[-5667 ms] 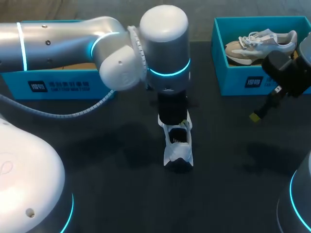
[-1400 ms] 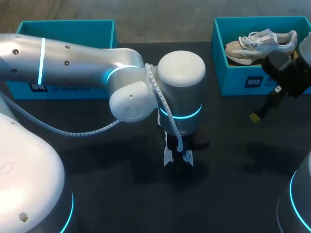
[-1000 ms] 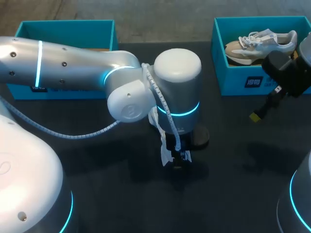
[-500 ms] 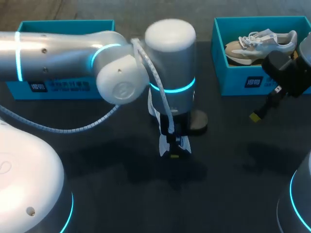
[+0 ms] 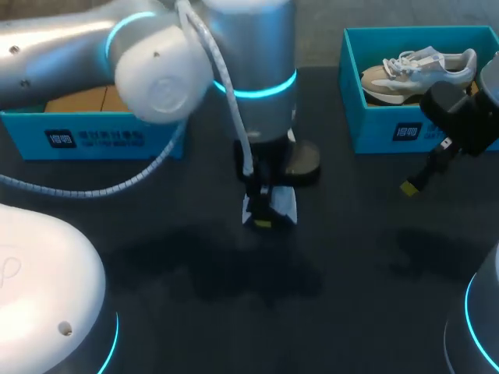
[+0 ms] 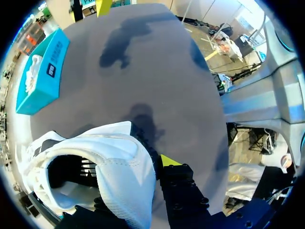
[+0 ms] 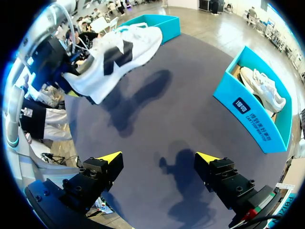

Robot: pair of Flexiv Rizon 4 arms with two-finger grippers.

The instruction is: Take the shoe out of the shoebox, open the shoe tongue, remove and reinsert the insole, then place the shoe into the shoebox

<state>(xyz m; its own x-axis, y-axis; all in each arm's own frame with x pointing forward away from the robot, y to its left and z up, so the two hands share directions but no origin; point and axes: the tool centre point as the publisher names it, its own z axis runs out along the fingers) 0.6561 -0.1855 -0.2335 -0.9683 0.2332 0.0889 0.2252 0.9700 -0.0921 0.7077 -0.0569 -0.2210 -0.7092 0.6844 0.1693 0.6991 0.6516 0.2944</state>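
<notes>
White shoe aloft, seemingly level; teal shoebox open, behind.

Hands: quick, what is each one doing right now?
Left hand: closed, holding the white shoe.
Right hand: open, holding nothing.

furniture: dark table | top: matte, plain | light: soft shadows pooled across the middle

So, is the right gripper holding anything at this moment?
No, the right gripper has its two fingers wide apart above the table, with nothing between them.
</notes>
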